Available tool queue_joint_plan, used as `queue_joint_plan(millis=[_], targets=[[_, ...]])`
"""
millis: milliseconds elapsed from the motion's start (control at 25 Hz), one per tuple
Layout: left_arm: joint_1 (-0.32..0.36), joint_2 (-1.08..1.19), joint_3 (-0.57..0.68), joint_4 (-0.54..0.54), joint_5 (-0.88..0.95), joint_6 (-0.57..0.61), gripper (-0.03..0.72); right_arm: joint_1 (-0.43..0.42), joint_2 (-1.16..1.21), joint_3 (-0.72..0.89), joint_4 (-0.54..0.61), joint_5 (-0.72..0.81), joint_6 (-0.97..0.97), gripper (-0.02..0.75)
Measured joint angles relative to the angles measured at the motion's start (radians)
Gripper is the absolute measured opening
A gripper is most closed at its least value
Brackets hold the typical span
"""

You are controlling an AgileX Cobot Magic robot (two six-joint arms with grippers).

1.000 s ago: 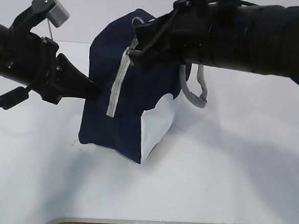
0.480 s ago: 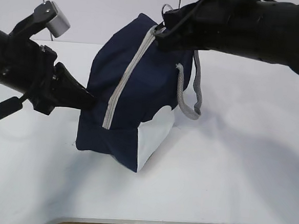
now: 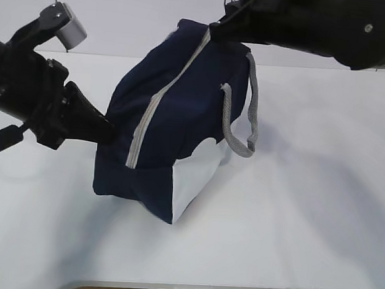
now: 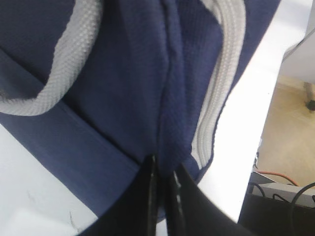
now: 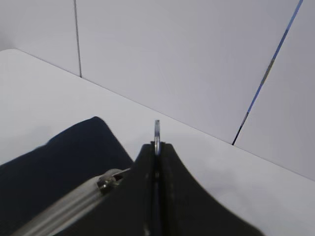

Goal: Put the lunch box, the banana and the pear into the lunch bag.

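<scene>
1. Check the right gripper [image 5: 156, 147]: its fingers are closed on the metal ring pull [image 5: 157, 129], which stands up between the fingertips. Over the last second this gripper has moved level along the zipper to the top far edge of the lunch bag [image 3: 174, 123].
2. Note the zipper [image 3: 163, 96]: its grey teeth now run as 1 unbroken closed line from below the right fingers down toward the left fingers. Judge the closing stroke as essentially finished.
3. Check the left gripper [image 4: 162, 169]: its fingers are pinched shut on a fold of navy fabric at the bag's lower end, beside the zipper's end, anchoring it.
4. Observe that the bag has tilted and stretched between the 2 grippers, its base resting on the tabletop [image 3: 293, 211].
5. The lunch box, banana and pear are not visible; presumably they are inside.
6. Materials: woven navy cloth, ribbed grey webbing handle [image 3: 243, 125], smooth white corner panel [image 3: 194, 174]. The soft body deforms under tension.
</scene>
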Motion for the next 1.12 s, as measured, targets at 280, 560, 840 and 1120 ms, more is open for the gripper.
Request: queue_joint_plan(millis=[280,560,840,1120], targets=[[0.000,-0.019,0.000,0.015,0.000,-0.019,-0.006,-0.048,0.158,-0.171,0.062,0.014,0.000,0.013],[0.000,-0.019,0.000,0.043,0.006,-0.044,-0.006,-0.063,0.257,-0.300,0.116,0.154,0.000,0.013],[0.000,-0.019,0.000,0.059,0.019,-0.079,-0.007,-0.069,0.255,-0.384,0.172,0.385,0.000,0.013],[0.000,-0.021,-0.064,0.070,0.095,-0.305,0.151,-0.069,0.244,-0.473,0.213,0.570,0.000,0.013]])
